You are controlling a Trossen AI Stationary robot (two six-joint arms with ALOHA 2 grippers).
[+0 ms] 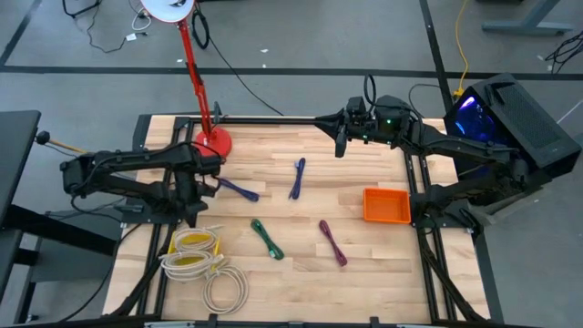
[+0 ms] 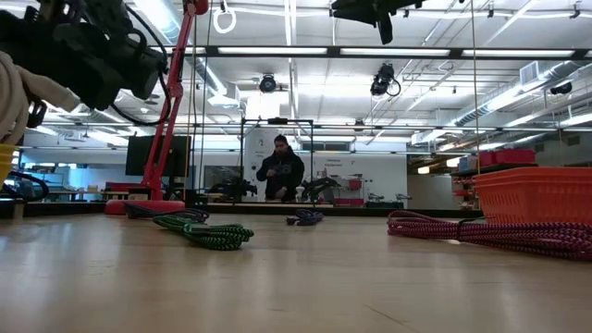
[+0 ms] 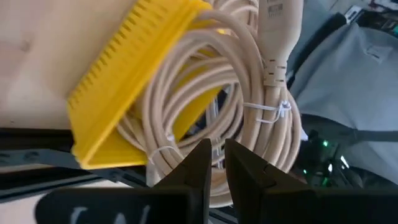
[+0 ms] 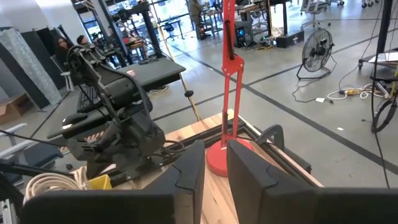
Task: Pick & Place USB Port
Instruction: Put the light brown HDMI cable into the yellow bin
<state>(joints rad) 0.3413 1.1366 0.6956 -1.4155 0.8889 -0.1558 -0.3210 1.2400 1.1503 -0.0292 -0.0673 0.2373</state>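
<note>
Cream cable coils (image 3: 249, 118) ahead of left gripper (image 3: 214, 163), jaws narrow, holding cable. Orange tray (image 1: 386, 205) unfilled; picking begun.

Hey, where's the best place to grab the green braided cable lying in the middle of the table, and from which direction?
Probably at the middle of the green braided cable bundle, coming straight down from above. It lies flat on the wooden table as a slim diagonal bundle with bare wood on both sides, so the fingers should close across its narrow width.
</note>
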